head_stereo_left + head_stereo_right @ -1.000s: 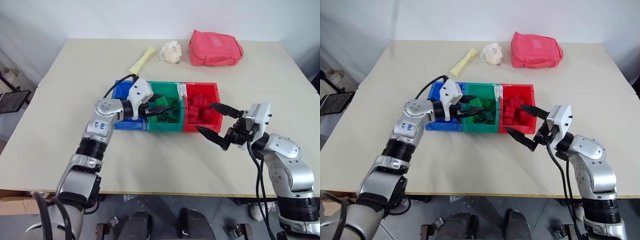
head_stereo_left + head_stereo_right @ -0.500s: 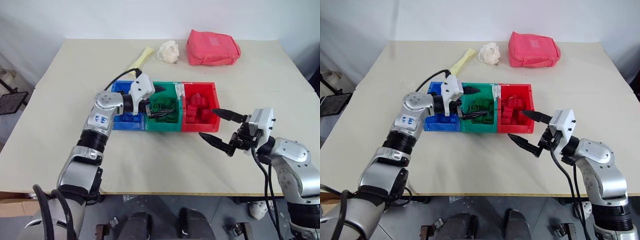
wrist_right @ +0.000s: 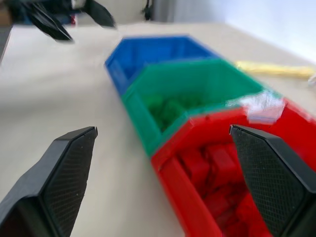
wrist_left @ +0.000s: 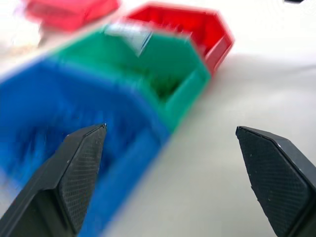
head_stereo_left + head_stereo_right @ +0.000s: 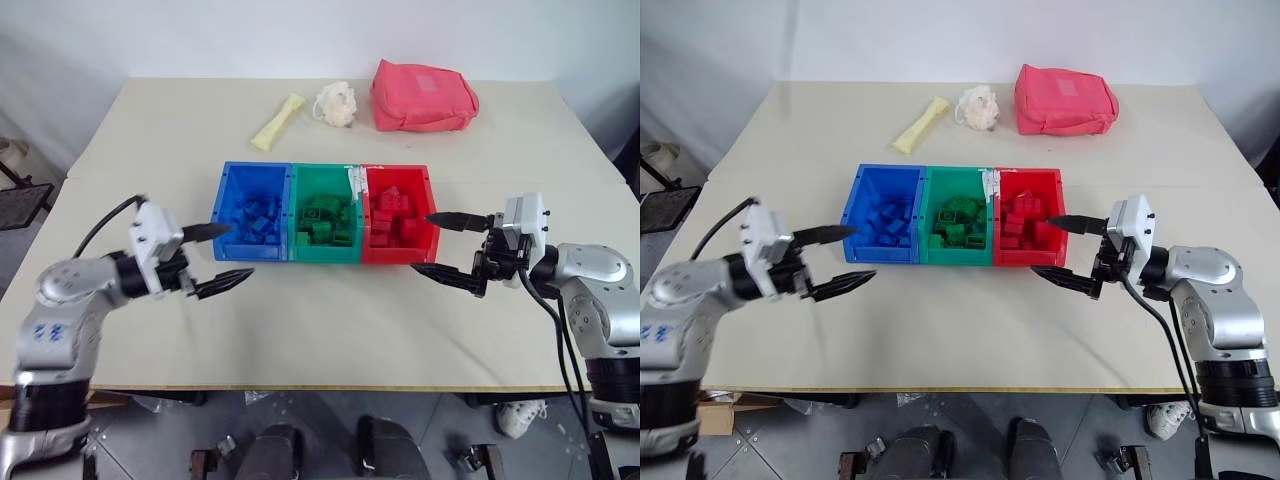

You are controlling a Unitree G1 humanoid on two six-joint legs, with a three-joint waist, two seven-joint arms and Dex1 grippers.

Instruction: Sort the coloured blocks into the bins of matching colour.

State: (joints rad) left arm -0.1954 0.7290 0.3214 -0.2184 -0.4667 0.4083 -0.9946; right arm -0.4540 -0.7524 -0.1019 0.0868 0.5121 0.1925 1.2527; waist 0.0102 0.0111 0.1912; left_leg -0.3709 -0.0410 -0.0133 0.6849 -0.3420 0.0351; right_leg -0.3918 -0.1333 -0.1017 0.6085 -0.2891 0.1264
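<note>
Your left hand (image 5: 215, 258) is released and empty, just left of the blue rectangular plastic bin (image 5: 229, 180). Your right hand (image 5: 447, 244) is released and empty, just right of the red plastic bin (image 5: 428, 193). The small studded plastic blocks (image 5: 322, 222) lie inside the colour-matched bins, including the green plastic bin (image 5: 325, 172), mid-counter (image 5: 330, 330).

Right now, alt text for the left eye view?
Three joined bins, blue, green and red, hold matching blocks mid-table. Left gripper and right gripper flank them, jaws open, empty. Yellow stick, white puff, pink pouch behind.
</note>
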